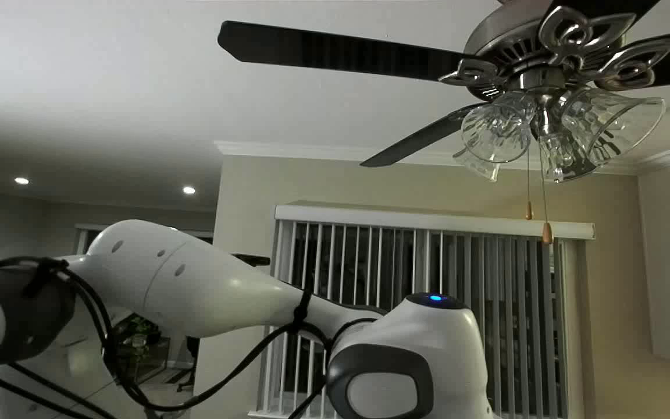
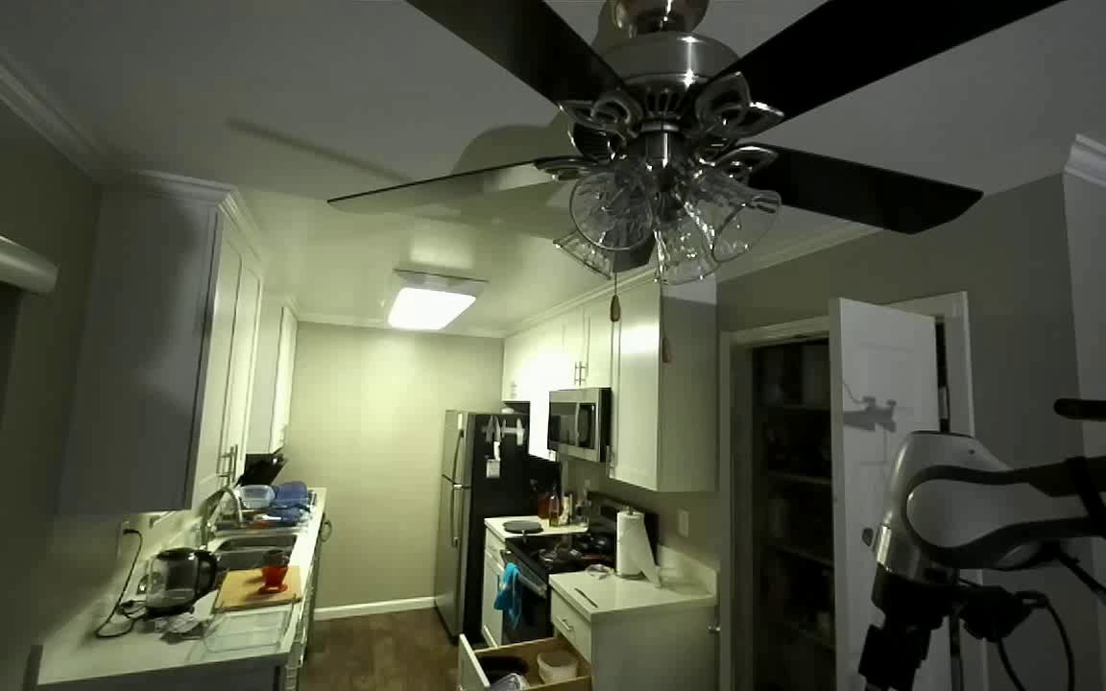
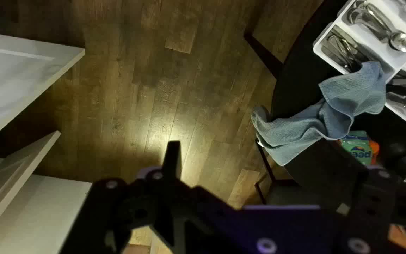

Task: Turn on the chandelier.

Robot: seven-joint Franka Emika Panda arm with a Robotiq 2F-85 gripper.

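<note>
Background: blinds (image 1: pixel 428 262) behind the arm (image 1: pixel 213 291); lit ceiling panel (image 2: pixel 431 307) beyond the chandelier (image 1: pixel 538 78).
Chandelier: overhead, higher than the arm in both exterior views; shades (image 1: pixel 496 131) show no glow, so it is judged off.
Pulls (image 1: pixel 546 233): two, hanging free below the shades, presumably so that a downward tug operates them; which one lights the chandelier cannot be told.
Arm: folded, with the gripper (image 2: pixel 889 662) directed downward and well apart from the pulls; raising it and turning the gripper are judged necessary before any grasp.
Cables (image 1: pixel 108 350): strapped to the arm, presumably to prevent snagging.
Table (image 3: pixel 300 70): carries a cutlery tray (image 3: pixel 400 19); a cloth (image 3: pixel 340 109) lies partly over the tray edge and hangs past the table edge, likely not needed here.
Jaws: apart, judged from the wrist view; one finger (image 3: pixel 172 158) stands to the side and the floor (image 3: pixel 174 88) shows in the gap. Its opposite merges with dark shapes, so the exact opening cannot be told.
Load: nothing seen between the jaws; no contact visible.
</note>
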